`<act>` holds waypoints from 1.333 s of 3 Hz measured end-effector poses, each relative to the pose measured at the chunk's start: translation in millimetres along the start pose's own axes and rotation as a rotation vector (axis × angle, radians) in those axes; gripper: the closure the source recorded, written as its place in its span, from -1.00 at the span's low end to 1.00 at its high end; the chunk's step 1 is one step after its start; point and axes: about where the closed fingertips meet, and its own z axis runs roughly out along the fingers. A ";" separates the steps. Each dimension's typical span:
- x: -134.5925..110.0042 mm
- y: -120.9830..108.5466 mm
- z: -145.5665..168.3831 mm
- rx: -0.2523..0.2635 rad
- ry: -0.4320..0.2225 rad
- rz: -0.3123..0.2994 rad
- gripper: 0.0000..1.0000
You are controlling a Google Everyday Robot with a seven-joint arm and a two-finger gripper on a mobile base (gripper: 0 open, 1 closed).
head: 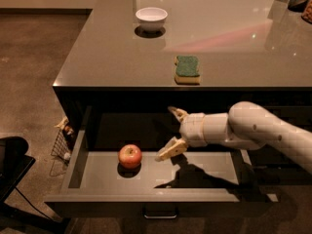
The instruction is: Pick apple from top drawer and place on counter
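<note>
The red apple (pixel 129 156) with a yellowish patch lies on the pale floor of the open top drawer (pixel 204 168), left of its middle. My gripper (pixel 168 133) reaches in from the right on a white arm, above the drawer floor and just right of the apple. Its two pale fingers (pixel 170 149) are spread apart, open and empty, pointing left toward the apple without touching it. The glossy grey-brown counter (pixel 112 57) lies above and behind the drawer. The drawer's small metal handle (pixel 159 212) shows on its front.
A white bowl (pixel 151 17) stands on the counter at the back left. A green-topped sponge (pixel 187 68) lies near the counter's front edge. A wire basket (pixel 62 140) sits on the floor left of the cabinet. A dark object (pixel 12 165) is at the far left.
</note>
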 end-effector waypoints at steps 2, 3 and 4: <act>7.8 56.2 65.6 -0.125 -0.031 0.043 -1.00; -1.4 74.2 95.5 -0.188 -0.056 0.058 -1.00; -7.7 88.8 118.9 -0.235 -0.065 0.066 -0.72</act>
